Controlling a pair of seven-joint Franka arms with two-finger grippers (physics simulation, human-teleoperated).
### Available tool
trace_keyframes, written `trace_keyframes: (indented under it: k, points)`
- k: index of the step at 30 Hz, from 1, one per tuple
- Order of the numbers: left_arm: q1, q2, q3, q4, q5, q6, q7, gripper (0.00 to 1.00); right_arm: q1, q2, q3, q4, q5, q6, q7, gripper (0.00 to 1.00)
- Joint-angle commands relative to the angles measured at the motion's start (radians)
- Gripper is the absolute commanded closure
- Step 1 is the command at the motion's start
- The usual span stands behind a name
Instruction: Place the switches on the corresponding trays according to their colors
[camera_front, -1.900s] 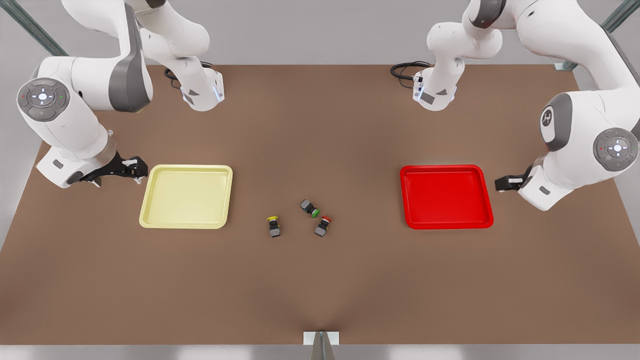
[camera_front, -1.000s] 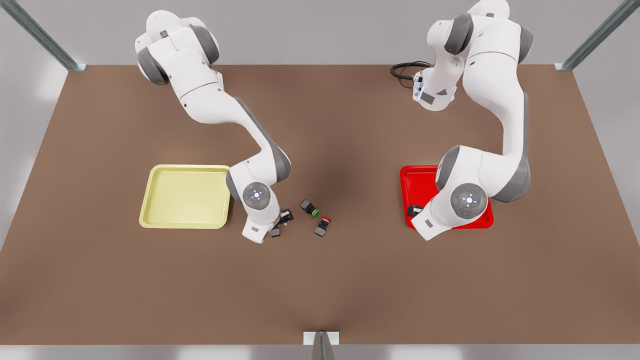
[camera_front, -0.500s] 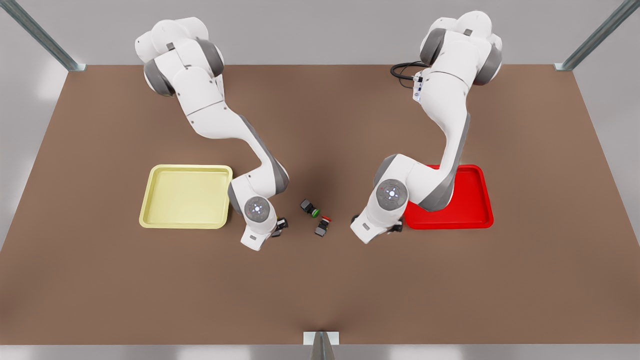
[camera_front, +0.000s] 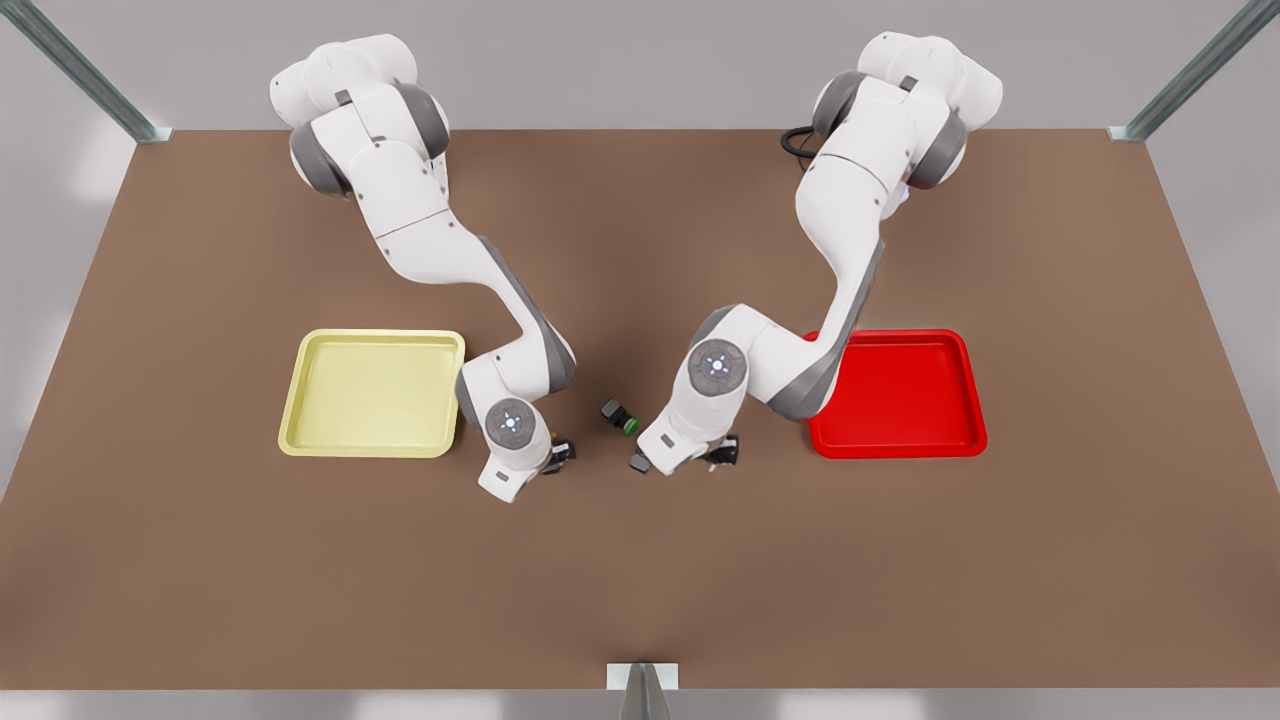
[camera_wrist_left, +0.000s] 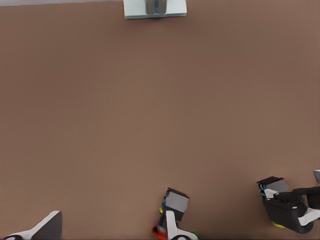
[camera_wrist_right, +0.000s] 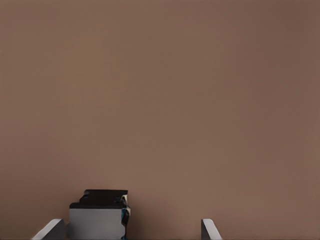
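Front view: brown table (camera_front: 640, 580), grey wall (camera_front: 640, 60); left gripper (camera_wrist_left: 110, 231), right gripper (camera_wrist_right: 130, 231) spread, low near centre.

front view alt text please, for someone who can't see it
Two white robot arms reach down to tiny switches at the middle of a brown table: the right gripper beside the pale yellow tray on the front view's left, the left gripper beside the red tray. A green-capped switch lies between them.
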Motion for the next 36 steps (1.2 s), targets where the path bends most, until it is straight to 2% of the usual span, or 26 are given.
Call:
trace_keyframes:
  k: [1,5,17,20,24,28,31,32,33,35,36]
  points:
    - [-0.011,-0.001,0.003,0.000,-0.002,0.000,-0.001,0.00,0.000,0.001,0.000,0.001,0.001,0.000,0.000,0.00]
    - [-0.097,-0.007,0.006,-0.001,-0.005,-0.007,-0.013,0.00,0.000,0.006,0.000,-0.001,0.001,0.000,0.001,0.00]
    - [-0.131,0.059,0.018,-0.008,-0.055,-0.046,0.053,0.00,-0.003,0.009,0.000,-0.001,0.050,-0.002,0.184,0.00]
    - [-0.203,0.113,0.090,0.017,-0.058,-0.045,0.039,0.00,-0.003,0.013,-0.003,-0.001,0.050,0.000,0.184,0.00]
    - [-0.201,0.122,0.090,0.037,-0.066,-0.045,0.051,0.00,-0.003,0.020,-0.005,0.001,0.061,0.000,0.184,0.00]
    - [-0.203,0.119,0.106,0.052,-0.089,-0.074,0.312,0.00,-0.005,0.024,-0.005,0.001,0.061,0.000,0.184,0.00]
    - [-0.204,0.125,0.106,0.052,-0.134,-0.071,0.331,0.00,-0.003,0.024,-0.005,0.002,0.061,0.000,0.184,0.00]
    - [-0.204,0.133,0.107,0.054,-0.180,-0.071,0.314,0.00,-0.003,0.023,-0.005,0.002,0.062,0.000,0.184,0.09]
    - [-0.209,0.133,0.130,0.052,-0.229,-0.069,0.295,0.00,-0.003,0.024,-0.005,0.002,0.061,0.000,0.184,0.12]
    - [-0.233,0.153,0.184,0.057,-0.307,-0.066,0.294,0.00,-0.003,0.023,-0.005,0.007,0.061,0.000,0.182,0.13]
    - [-0.240,0.159,0.184,0.058,-0.309,-0.053,0.272,0.00,-0.003,0.023,-0.005,0.007,0.061,0.000,0.182,0.18]
